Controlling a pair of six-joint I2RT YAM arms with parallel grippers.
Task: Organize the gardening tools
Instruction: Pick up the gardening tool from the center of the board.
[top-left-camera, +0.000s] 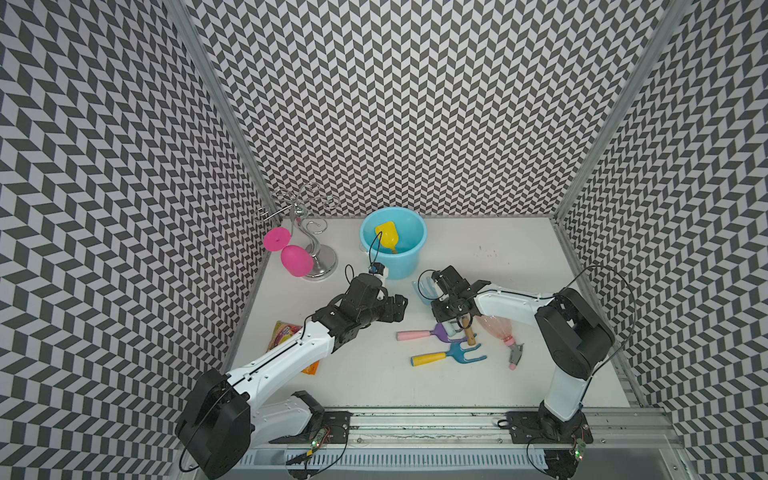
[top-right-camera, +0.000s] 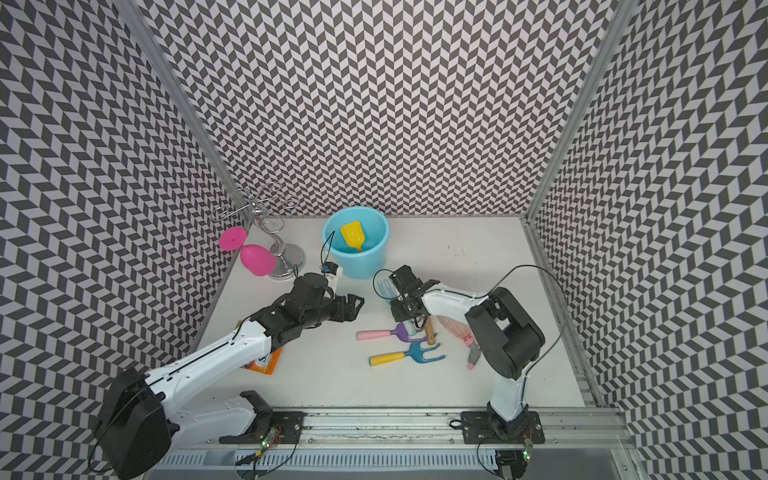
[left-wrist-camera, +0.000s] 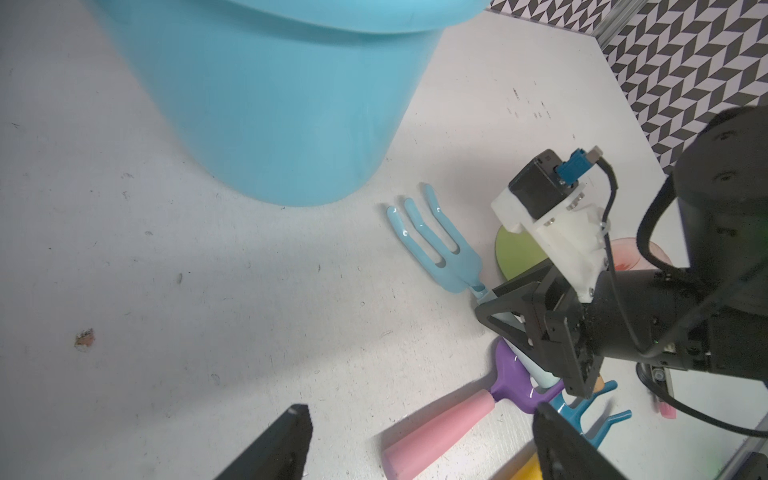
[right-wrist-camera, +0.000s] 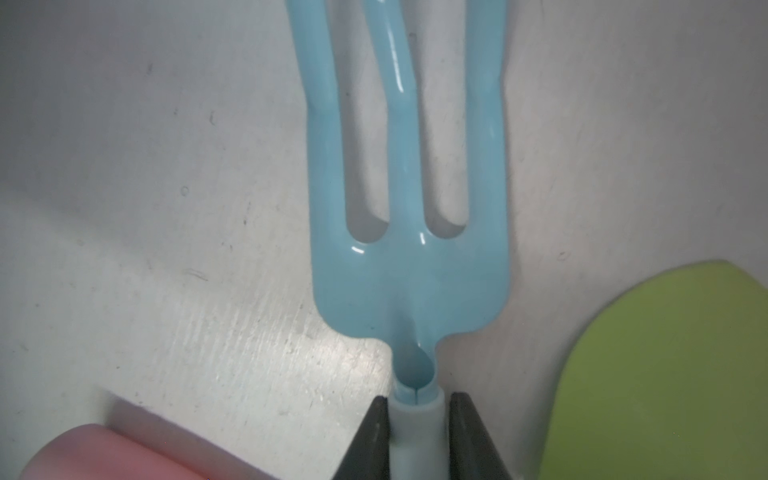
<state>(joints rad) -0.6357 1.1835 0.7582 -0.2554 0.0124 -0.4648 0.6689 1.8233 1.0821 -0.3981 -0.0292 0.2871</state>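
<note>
My right gripper (right-wrist-camera: 417, 405) is shut on the pale handle of the pale-blue fork (right-wrist-camera: 409, 208), just behind its head. The fork (top-left-camera: 424, 289) points toward the blue bucket (top-left-camera: 362, 239), which holds the yellow scoop (top-left-camera: 388, 237). My left gripper (top-left-camera: 397, 309) hangs open and empty left of the tool pile, over the pink handle of the purple fork (left-wrist-camera: 511, 382). The blue fork (top-left-camera: 461, 353) with a yellow handle lies nearest the front. The green trowel (right-wrist-camera: 665, 374) and the pink spray bottle (top-left-camera: 496, 330) lie under my right arm.
A magenta wine glass (top-left-camera: 296, 259) hangs on the metal rack (top-left-camera: 320, 266) at the back left. An orange snack packet (top-left-camera: 284, 332) lies partly under my left arm. Patterned walls close in the table on three sides.
</note>
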